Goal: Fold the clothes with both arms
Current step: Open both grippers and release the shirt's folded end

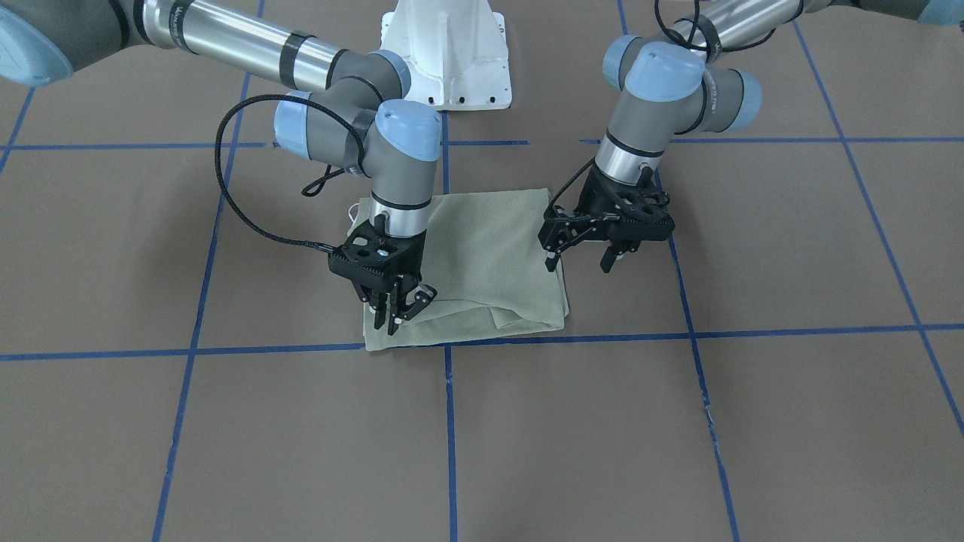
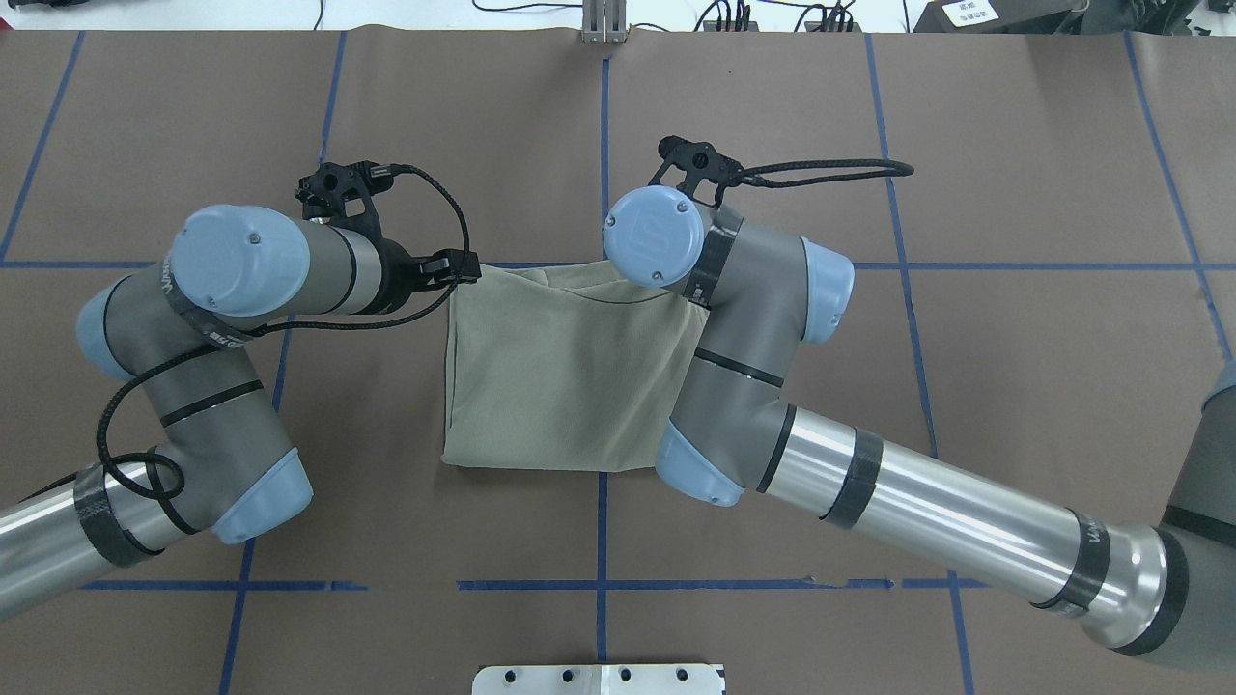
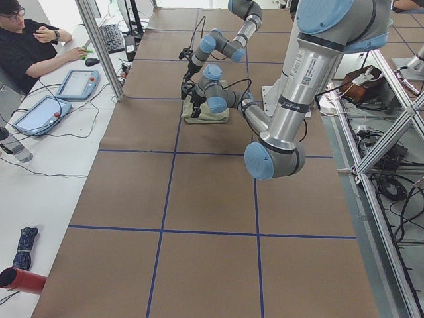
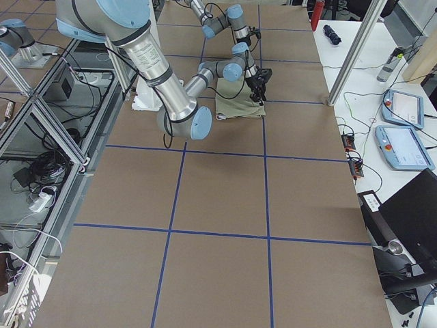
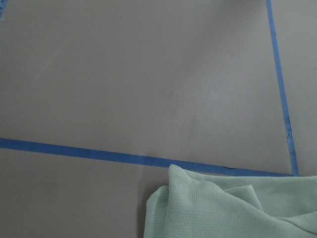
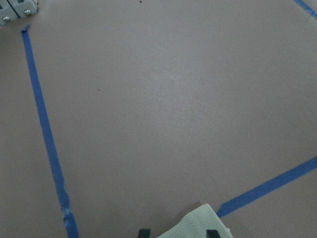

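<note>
— As the front-facing camera looks down, where is the garment?
— The sage-green knit shirt (image 1: 482, 248), folded to a rough square, lies on the brown paper-covered tabletop (image 1: 753, 436). Its 6 o'clock edge touches a blue tape line (image 1: 753, 331). The black two-finger right pincer (image 1: 385, 316) hovers above the shirt's 7 o'clock corner, roughly half closed. The black left pincer (image 1: 580, 263) hangs at the 3 o'clock edge, spread wide and holding nothing.
— And overhead?
— The left pincer sits at the shirt's 11 o'clock corner. The silver-grey right arm (image 2: 917, 502) bends its wrist over the 1 o'clock corner and hides its own pincer.
— The side cameras?
— Both show the shirt as a small green patch, far up the tabletop towards 12 o'clock.
— The wrist cameras?
— Left: a rumpled shirt edge at 5 o'clock of the frame, below the tape. Right: a shirt corner at 6 o'clock between two black fingertips (image 6: 143, 232). Whether they pinch it, I cannot tell.
</note>
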{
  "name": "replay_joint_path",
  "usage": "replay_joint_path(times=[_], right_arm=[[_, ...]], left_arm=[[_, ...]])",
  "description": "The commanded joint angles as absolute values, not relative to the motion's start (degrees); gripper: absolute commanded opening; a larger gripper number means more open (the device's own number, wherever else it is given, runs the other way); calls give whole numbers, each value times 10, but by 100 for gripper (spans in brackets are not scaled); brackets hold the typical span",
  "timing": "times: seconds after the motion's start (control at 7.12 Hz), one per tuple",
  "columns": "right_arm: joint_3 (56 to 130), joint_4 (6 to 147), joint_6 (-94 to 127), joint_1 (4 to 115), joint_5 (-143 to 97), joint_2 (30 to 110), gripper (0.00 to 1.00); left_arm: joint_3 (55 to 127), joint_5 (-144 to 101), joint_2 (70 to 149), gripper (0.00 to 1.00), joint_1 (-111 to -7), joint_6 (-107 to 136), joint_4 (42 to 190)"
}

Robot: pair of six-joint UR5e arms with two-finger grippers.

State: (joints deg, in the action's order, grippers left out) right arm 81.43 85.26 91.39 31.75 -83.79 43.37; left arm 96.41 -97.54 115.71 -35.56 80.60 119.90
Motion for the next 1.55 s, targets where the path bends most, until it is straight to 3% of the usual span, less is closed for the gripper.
replay_joint_path(times=[0.0,0.14,0.28,0.42,0.84,0.98,1.12,1.26,1.41], right_arm=[[859,855,871,341,-896,446,100],[861,855,871,341,-896,447,100],[862,855,871,341,-896,448,100],[862,855,871,341,-896,450,100],[862,854,871,341,-895,453,100],[862,854,871,341,-894,453,100],[862,854,871,341,-893,454,100],[862,854,871,341,-893,454,100],[862,854,871,340,-893,454,100]], left_arm=[[886,-946,1184,84,-353,915,1288],[854,-925,1200,68,-353,940,1306],[841,-919,1201,60,-353,945,1323],[834,-919,1202,55,-352,945,1327],[813,-919,1201,53,-352,942,1346],[813,-920,1202,37,-352,942,1346],[813,-920,1202,11,-352,940,1346],[813,-920,1202,0,-352,938,1346],[814,-920,1199,0,-352,937,1346]])
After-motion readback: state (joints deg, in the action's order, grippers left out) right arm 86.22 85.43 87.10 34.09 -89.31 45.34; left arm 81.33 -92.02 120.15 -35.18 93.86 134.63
